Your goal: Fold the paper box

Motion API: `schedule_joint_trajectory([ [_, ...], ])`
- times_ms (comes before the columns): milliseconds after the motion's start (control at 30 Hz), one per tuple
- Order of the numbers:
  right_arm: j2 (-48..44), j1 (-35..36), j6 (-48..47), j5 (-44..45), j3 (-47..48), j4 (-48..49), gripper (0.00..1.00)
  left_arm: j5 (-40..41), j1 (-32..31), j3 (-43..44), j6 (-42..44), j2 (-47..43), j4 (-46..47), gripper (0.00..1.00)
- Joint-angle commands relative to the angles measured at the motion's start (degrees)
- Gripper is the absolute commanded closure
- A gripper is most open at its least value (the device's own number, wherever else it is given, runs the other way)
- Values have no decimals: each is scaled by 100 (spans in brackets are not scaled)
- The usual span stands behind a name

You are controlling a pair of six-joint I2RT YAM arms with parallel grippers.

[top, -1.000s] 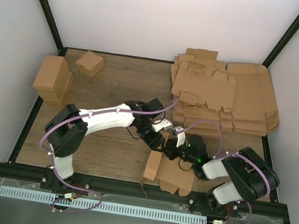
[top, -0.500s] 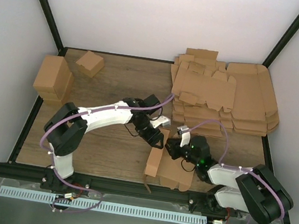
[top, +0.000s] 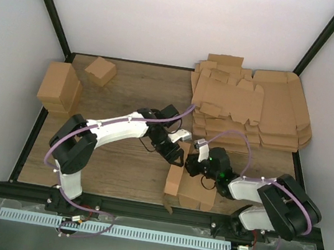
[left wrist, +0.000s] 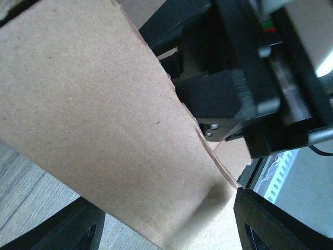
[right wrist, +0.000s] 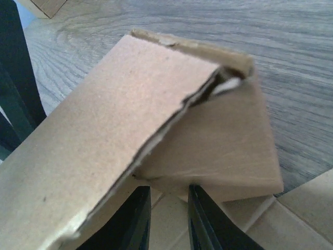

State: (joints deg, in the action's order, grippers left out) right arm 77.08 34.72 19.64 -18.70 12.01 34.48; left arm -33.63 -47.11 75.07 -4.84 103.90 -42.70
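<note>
Stacked brown boxes (top: 59, 87) sit far left on the counter (top: 128, 88). Your left end effector (left wrist: 166, 213) is spread wide, with a raised flap of the paper box (top: 190, 190) between its fingers. The box lies front, centre-right. Your right end effector (right wrist: 169, 200) is narrow at it; can't tell if it grips. Flat cardboard sheets (top: 251, 106) are piled far right.

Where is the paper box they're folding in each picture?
Top external: paper box sits low in the middle, near the front edge.
Left wrist: paper box fills the left and middle.
Right wrist: paper box fills the left and middle.
Shared landmark: the wooden table under it.
</note>
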Motion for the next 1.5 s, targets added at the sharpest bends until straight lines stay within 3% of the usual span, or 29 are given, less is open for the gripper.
schedule_joint_trajectory([
  [0, 257, 56, -207, -253, 290, 331, 78, -235, 30, 297, 70, 45, -50, 29],
  [333, 706, 53, 88, -255, 167, 1210, 79, 978, -67, 571, -491, 379, -209, 27],
  [900, 1220, 54, 269, -471, 223, 1974, 82, 1389, -322, 941, -654, 705, -386, 21],
  [1133, 867, 49, 494, -486, 138, 1622, 84, 1214, -225, 852, -589, 430, -353, 17],
  [1467, 167, -459, 644, -397, -217, 566, 82, 1234, -70, 763, -491, 388, -386, 23],
])
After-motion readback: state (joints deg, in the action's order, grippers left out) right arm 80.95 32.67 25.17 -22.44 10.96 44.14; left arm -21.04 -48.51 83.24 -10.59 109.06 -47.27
